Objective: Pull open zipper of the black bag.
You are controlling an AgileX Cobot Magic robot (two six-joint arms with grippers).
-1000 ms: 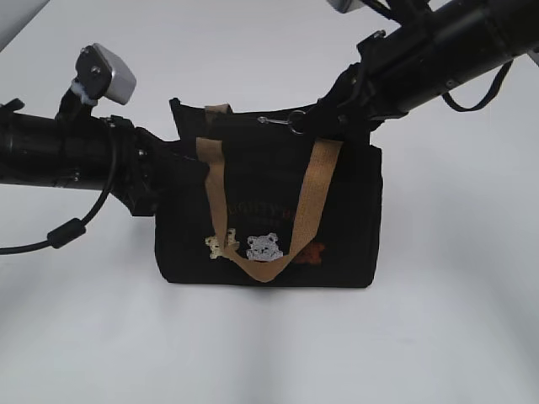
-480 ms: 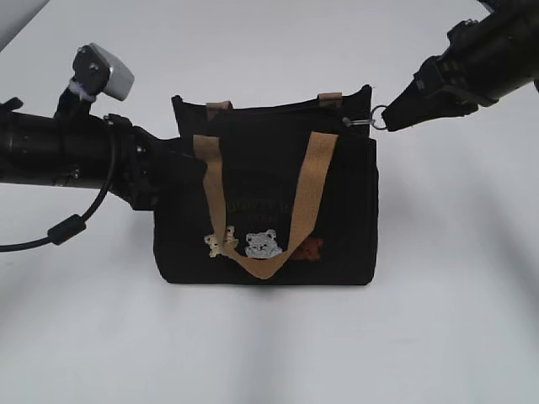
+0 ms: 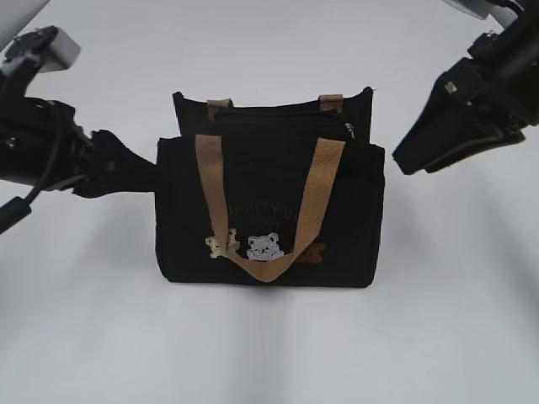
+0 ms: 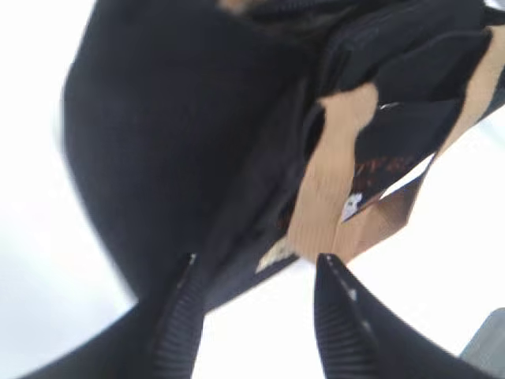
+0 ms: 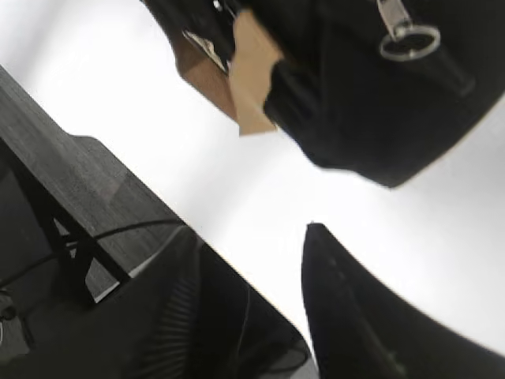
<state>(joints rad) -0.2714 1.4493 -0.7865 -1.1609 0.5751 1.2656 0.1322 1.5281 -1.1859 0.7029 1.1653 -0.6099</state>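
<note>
Both grippers stand open and hold nothing: the left gripper [image 4: 252,316] just beside the bag's [image 3: 269,210] left end, the right gripper [image 5: 245,316] well clear on the right. The bag sits mid-table, unsupported, its zipper [image 3: 278,114] along the top and the pull ring [image 5: 409,41] hanging at the right end. If either arm swings back low, I judge it could snag a strap [image 3: 316,198] and tip the bag.
</note>
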